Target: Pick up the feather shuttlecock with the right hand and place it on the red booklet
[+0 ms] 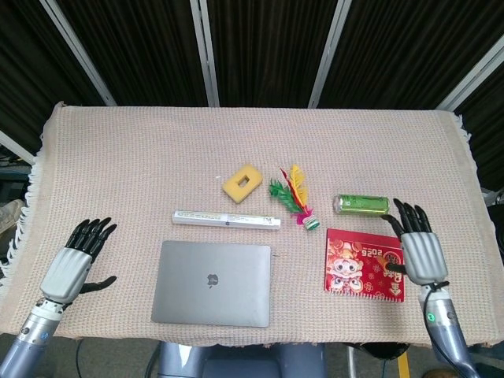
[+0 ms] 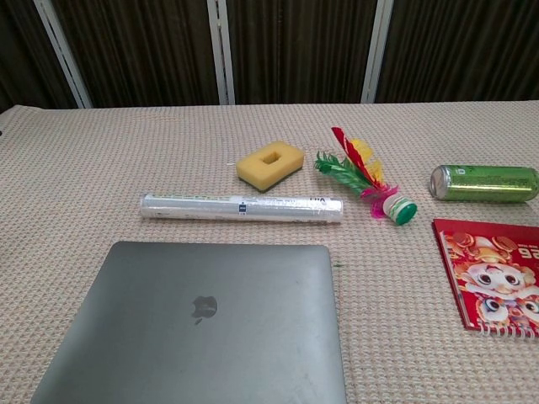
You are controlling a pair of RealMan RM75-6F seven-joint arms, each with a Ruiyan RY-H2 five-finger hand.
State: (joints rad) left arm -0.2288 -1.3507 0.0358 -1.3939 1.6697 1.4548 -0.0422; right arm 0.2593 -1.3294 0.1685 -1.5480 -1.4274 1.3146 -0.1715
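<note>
Head view: beige woven cloth [image 1: 142, 150] covers the table, dark slatted panels [image 1: 260, 47] behind; right hand [image 1: 419, 250] and left hand [image 1: 75, 264] both empty, fingers spread. Chest view: feather shuttlecock [image 2: 366, 178] lies on the cloth, apart from the red booklet [image 2: 493, 273]; no hands visible here.

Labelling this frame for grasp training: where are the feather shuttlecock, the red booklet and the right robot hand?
feather shuttlecock [image 2: 402, 211]: chest view, green base.
red booklet [image 1: 363, 253]: head view, cover's middle.
right robot hand [image 1: 420, 251]: head view, back of the hand.

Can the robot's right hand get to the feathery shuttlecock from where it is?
Probably yes. The right hand is open beside the red booklet, and the shuttlecock lies in the open; only the green can sits near the path.
</note>
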